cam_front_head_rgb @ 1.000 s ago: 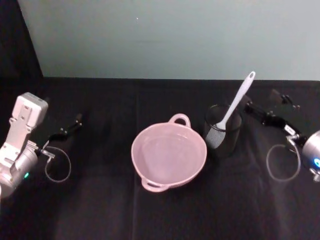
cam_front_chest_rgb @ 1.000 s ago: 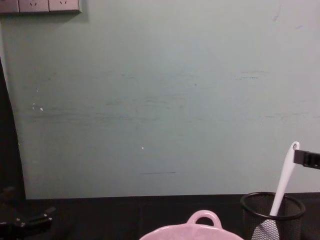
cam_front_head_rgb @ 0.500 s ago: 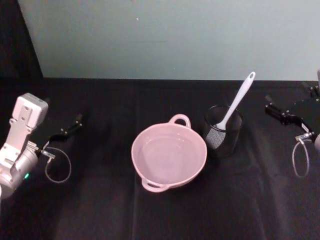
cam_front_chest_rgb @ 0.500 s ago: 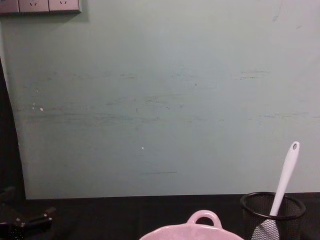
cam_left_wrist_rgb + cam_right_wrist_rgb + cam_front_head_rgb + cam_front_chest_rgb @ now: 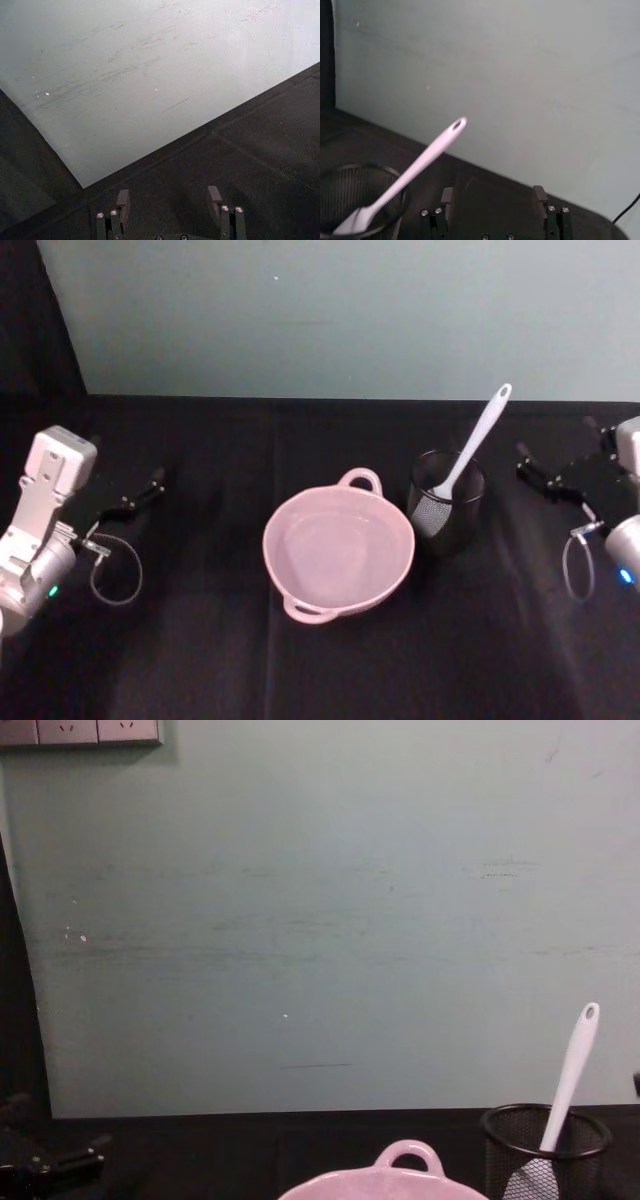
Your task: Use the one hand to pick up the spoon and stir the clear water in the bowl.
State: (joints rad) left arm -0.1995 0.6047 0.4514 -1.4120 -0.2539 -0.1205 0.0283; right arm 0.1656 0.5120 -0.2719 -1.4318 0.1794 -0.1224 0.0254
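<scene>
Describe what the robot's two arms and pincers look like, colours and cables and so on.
The left pincer is black with two thin fingers, on a silver wrist with a white boxy module, a small green light and a looped cable. The right pincer is black too, on a silver rounded wrist with a blue light and a similar cable loop. The wrist views show dark finger pads and small silver screws.

Spoon upright in mesh cup; bowl rim beside.

My head camera is looking steeply down on the bowl at mid-frame, my chest camera is facing the wall low across the table, sharing the spoon at lower right, and my wrist cameras are pointing wallward.
</scene>
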